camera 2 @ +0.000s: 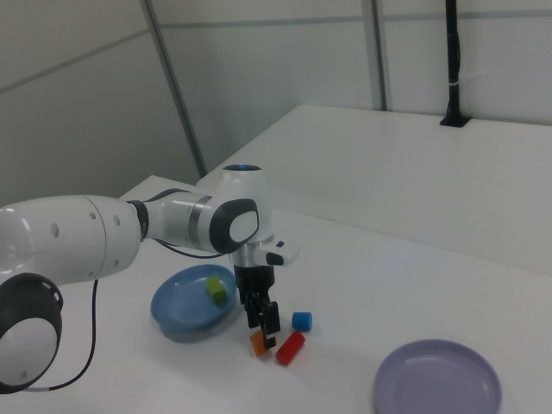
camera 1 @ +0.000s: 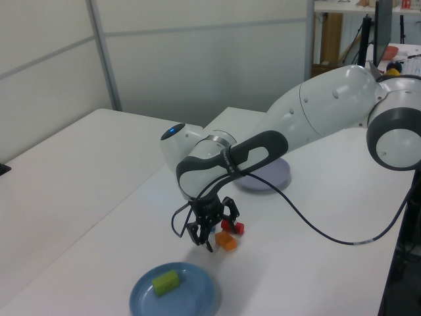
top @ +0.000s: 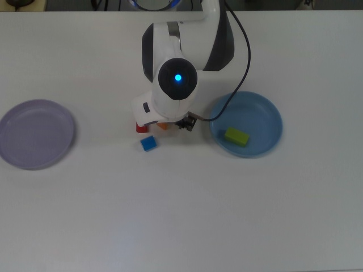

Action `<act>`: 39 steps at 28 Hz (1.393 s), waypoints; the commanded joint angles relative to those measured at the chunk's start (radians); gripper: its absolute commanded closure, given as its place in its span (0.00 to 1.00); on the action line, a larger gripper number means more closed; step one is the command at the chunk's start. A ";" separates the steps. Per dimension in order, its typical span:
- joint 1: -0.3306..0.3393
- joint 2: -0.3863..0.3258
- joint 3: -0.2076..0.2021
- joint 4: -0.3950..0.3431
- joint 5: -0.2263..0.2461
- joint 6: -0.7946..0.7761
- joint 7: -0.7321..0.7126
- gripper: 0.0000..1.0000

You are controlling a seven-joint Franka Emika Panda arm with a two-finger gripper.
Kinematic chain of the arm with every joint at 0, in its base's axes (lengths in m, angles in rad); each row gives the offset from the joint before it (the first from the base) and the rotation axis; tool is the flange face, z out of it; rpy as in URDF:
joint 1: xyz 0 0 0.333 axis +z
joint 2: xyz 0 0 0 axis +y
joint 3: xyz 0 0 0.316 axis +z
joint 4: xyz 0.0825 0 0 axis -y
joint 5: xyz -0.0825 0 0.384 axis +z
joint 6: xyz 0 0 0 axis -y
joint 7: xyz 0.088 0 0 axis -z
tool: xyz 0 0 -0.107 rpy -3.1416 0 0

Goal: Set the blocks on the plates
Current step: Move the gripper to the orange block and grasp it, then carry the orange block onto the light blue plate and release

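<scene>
This looks like a robotics lab. A big white robot arm [camera 1: 316,112] stands on a plain white bench [top: 181,215], with a black cable [camera 1: 309,227] hanging from it. Behind are pale partition walls [camera 1: 197,52] with metal posts [camera 2: 172,86], and at the left view's right edge there is a shelf [camera 1: 355,6] with equipment
</scene>
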 commanded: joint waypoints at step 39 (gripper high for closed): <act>0.130 -0.034 0.125 0.115 -0.025 0.001 -0.362 1.00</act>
